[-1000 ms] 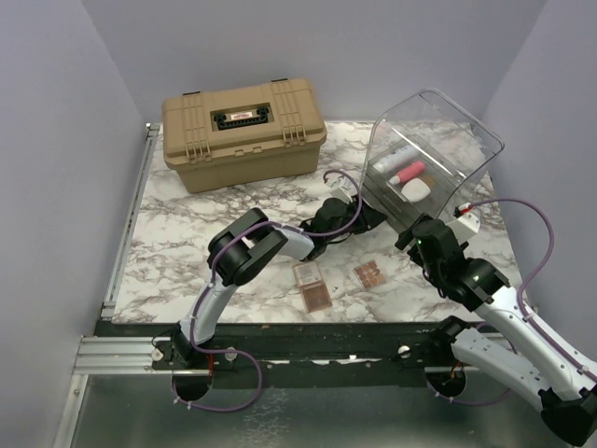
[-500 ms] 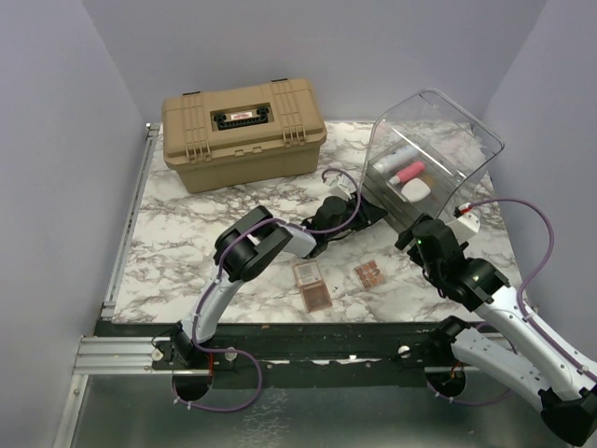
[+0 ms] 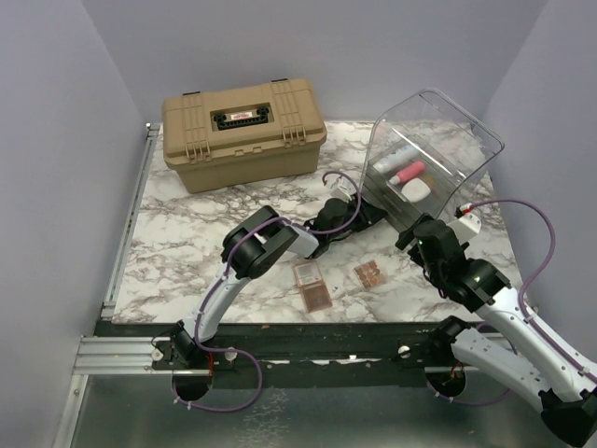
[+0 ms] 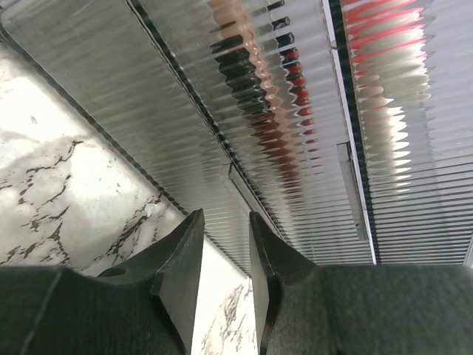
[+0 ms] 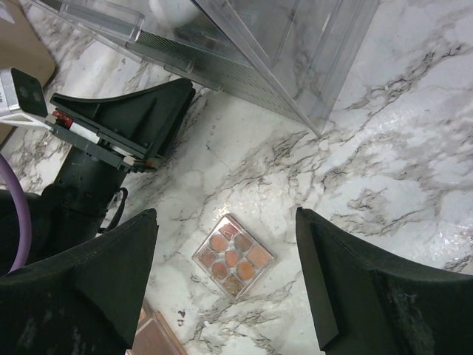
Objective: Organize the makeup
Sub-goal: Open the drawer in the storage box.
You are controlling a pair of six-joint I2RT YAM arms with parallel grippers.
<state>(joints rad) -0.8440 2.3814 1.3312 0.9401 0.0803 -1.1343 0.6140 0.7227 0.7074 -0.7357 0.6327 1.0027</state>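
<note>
Clear bin (image 3: 438, 140) tilted on table (image 3: 187, 233); pink tube (image 3: 408, 172), white tube (image 3: 392, 157), white oval piece (image 3: 417, 189) inside. Square palette (image 3: 369, 274) lying outside, below wide-open right jaws. Left jaws narrowly parted at ribbed drawer front (image 4: 295, 111), nothing gripped. Risk: bin pushed over, contents spilled.

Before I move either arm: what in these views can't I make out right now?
- Left wrist view: the drawer contents; ribbed plastic smears them into red, black and pink streaks.
- Right wrist view: the second palette, cut off by the bottom edge.
- Top view: whether the left gripper touches the clear bin; the fingertips are right beside its lower front.
</note>
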